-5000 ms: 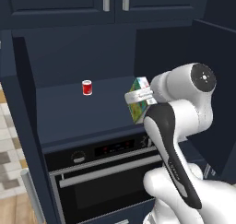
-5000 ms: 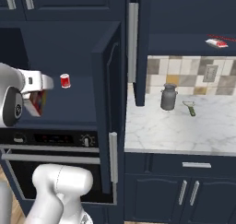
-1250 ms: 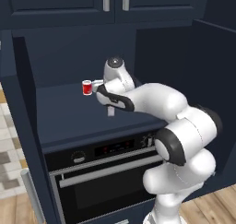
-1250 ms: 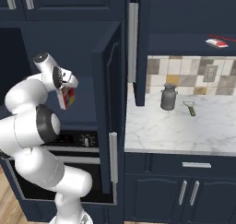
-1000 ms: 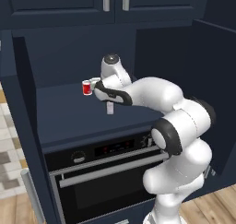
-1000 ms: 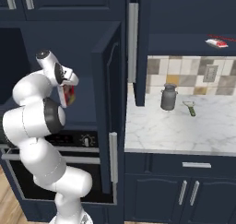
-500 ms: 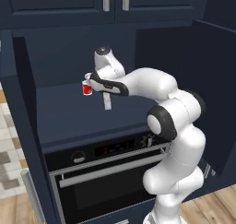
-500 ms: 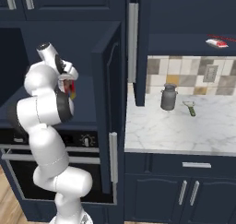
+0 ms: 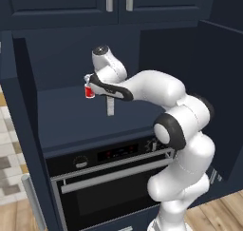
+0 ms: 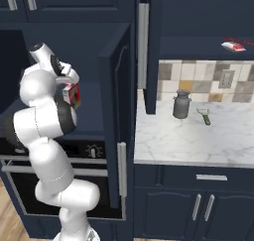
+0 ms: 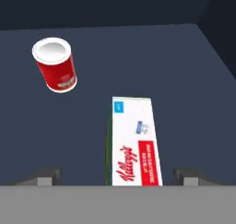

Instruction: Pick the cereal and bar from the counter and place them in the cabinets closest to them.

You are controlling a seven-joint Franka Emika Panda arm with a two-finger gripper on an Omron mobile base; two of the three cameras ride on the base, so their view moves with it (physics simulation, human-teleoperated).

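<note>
Cereal (image 11: 133, 142) stands between your released gripper's (image 11: 117, 174) spread jaws, near the can (image 11: 55, 64); retreating crookedly, you could tip the box over.

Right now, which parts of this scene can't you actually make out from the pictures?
- Cereal box: hand view, its lower end is cut off at the bottom edge; right base view, the arm covers most of it.
- Red can: left base view, the hand overlaps its right side.
- Bar: right base view, too small to read its wrapper.
- Gripper: hand view, just the fingertips show, spread wide of the box.
</note>
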